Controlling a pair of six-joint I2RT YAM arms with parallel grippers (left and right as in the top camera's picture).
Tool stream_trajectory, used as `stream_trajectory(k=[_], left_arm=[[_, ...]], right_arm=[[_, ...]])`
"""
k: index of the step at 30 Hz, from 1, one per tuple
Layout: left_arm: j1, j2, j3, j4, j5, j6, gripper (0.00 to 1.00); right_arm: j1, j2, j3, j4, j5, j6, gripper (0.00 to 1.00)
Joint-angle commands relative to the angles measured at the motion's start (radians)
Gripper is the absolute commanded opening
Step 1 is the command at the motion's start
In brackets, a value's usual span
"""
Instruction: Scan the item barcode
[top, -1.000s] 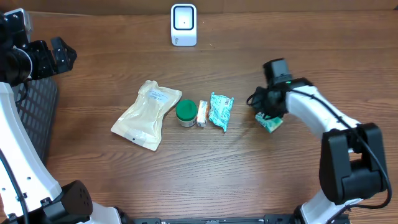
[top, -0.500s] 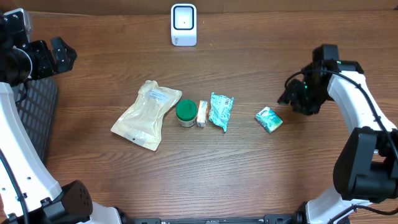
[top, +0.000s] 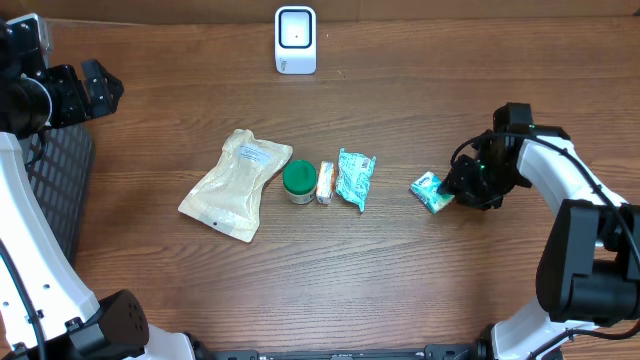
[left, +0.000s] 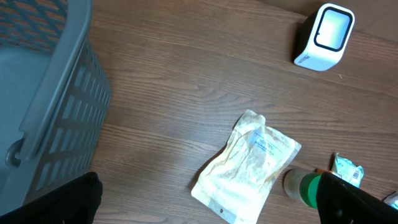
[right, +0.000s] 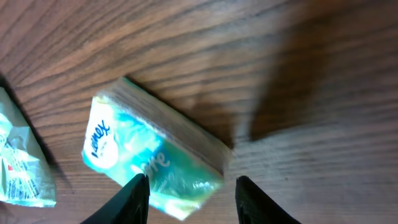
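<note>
Right pincer (right: 190, 186): partly open and low over the desk (top: 420, 290), its two fingers straddling the near end of the Kleenex tissue pack (right: 143, 152).
Change: a second ago this arm sat over the pack. Half a second ago it had pulled off to the right, leaving the pack alone on the wood. Now it is back at the pack's right end.
Meaning: this looks like a second try at the grasp. The pack lies flat where it was, so the lift and the scan are not yet begun.
Grip: nothing is held. The wrist view is too tight to show whether either pad brushes the wrapper.
Item: the pack lies right of centre, apart from the teal sachet (top: 355, 178), the green-lidded jar (top: 299, 181) and the tan pouch (top: 236, 185).
Barcode: none shows on the upturned brand face, so it is probably underneath.
Scanner (top: 296, 40): at the far edge of the desk, well apart from the pack.
Left pincer (top: 100, 82): spread wide and empty, up at the left edge by the grey basket (left: 43, 93).
</note>
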Motion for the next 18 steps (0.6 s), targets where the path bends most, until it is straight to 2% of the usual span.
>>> stream_trajectory(k=[1, 4, 13, 18], left_arm=[[-0.007, 0.003, 0.003, 0.000, -0.005, 0.012, 1.00], [-0.007, 0.003, 0.003, 0.000, -0.005, 0.012, 1.00], [-0.007, 0.003, 0.003, 0.000, -0.005, 0.012, 1.00], [-0.007, 0.003, 0.003, 0.000, -0.005, 0.012, 1.00]], right_arm=[[0.003, 0.000, -0.049, 0.045, -0.027, -0.005, 0.41], [0.003, 0.000, -0.087, 0.095, -0.026, -0.004, 0.38], [0.003, -0.001, -0.111, 0.134, -0.026, -0.005, 0.04], [0.003, -0.001, -0.085, 0.102, -0.060, -0.006, 0.04]])
